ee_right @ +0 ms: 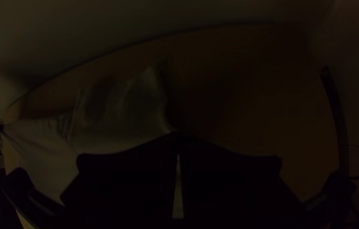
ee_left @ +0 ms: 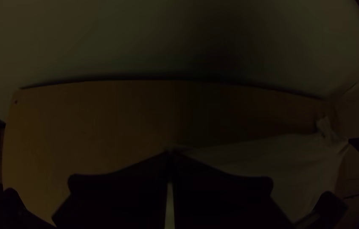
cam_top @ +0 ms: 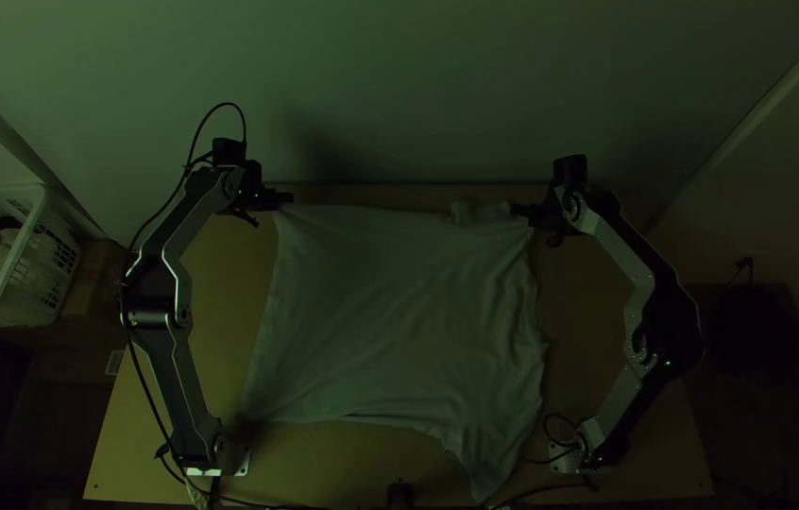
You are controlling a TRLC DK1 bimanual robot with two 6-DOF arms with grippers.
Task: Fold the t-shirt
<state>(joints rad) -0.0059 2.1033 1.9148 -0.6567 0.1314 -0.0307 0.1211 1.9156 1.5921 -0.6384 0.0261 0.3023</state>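
In the top view, the t-shirt [cam_top: 390,312] is spread wide across the middle of the frame, on the wooden table [cam_top: 598,321]. Its top edge runs from one claw to the other. A small bunch of cloth pokes up at upper right of center, near the right claw [cam_top: 517,209]. Down the right side the cloth is wrinkly, and a pointy bit hangs down toward the bottom of the frame, right of the middle (it looks a bit like a droopy ear).

The left claw [cam_top: 288,198] is at the upper left of the frame, pinched shut on the shirt's top left corner. The right claw is at the upper right, pinched on the top right corner. A white basket [cam_top: 42,203] with cloth things inside sits at the left edge of the frame, beside the table.

In the left wrist view, the two big black fingers [ee_left: 120,191] come together at their tips, right where the shirt's corner begins. The cloth stretches from there over to the other arm's claw.

In the right wrist view, the tips of the fingers [ee_right: 133,182] meet too, at the edge of the cloth. Next to them is a loose, rumpled flap of the shirt.
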